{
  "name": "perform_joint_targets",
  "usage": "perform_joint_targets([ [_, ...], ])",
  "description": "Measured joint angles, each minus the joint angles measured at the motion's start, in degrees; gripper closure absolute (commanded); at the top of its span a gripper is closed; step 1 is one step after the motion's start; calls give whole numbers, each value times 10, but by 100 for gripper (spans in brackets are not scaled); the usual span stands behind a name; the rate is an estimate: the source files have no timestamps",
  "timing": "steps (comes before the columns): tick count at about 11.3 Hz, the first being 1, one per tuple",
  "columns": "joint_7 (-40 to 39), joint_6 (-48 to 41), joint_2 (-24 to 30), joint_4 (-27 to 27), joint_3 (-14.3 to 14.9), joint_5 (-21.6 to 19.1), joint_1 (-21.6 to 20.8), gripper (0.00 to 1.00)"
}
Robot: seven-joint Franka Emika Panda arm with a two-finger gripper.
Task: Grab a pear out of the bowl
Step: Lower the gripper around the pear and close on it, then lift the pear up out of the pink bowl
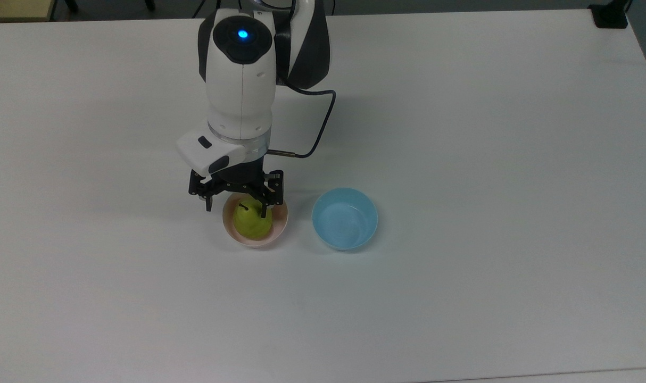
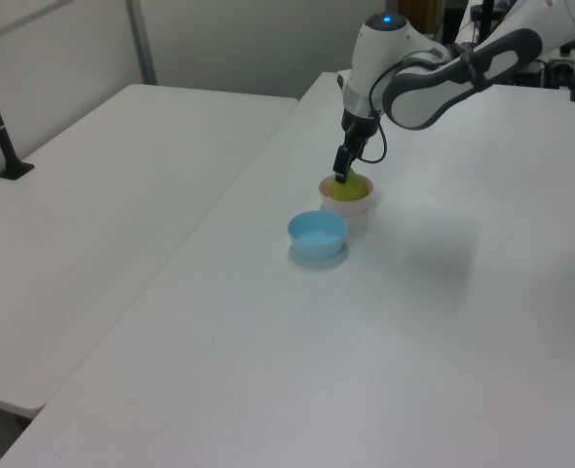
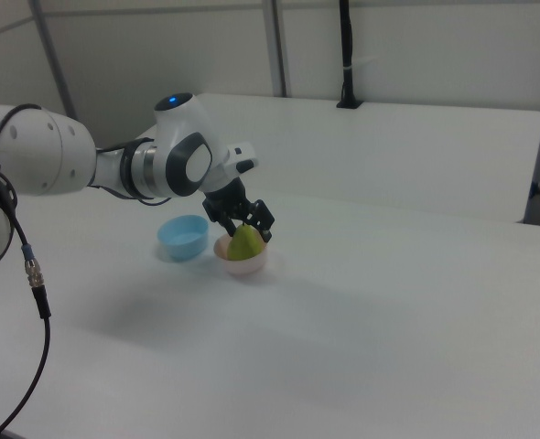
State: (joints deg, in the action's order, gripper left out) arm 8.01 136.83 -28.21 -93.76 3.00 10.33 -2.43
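Note:
A yellow-green pear (image 1: 254, 225) with a short dark stem stands upright in the pale pink bowl (image 1: 281, 225) near the table's middle. My gripper (image 1: 236, 210) hangs open just over it, black fingers spread wide. In the top view one finger lies over the pear and the other (image 1: 208, 206) is off the bowl's left rim. In the right view the gripper (image 3: 245, 228) straddles the top of the pear (image 3: 245, 245), which rises out of the bowl (image 3: 243, 267). In the left view the gripper (image 2: 341, 175) covers the upper part of the pear (image 2: 347, 192) in the bowl (image 2: 349, 206).
An empty light blue bowl (image 1: 345, 218) sits close beside the pink one, on the top view's right (image 2: 317, 235) (image 3: 182, 237). The white arm and its black cable (image 1: 323, 123) rise behind the bowls. A second white table (image 2: 93, 205) stands at the left view's left.

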Motion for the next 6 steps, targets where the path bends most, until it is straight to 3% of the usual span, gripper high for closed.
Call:
perform_joint_targets([
  [2,0,0,-10,1,-2,2,-4,16],
  [6,0,1,-21,2,-2,6,-11,56],
])
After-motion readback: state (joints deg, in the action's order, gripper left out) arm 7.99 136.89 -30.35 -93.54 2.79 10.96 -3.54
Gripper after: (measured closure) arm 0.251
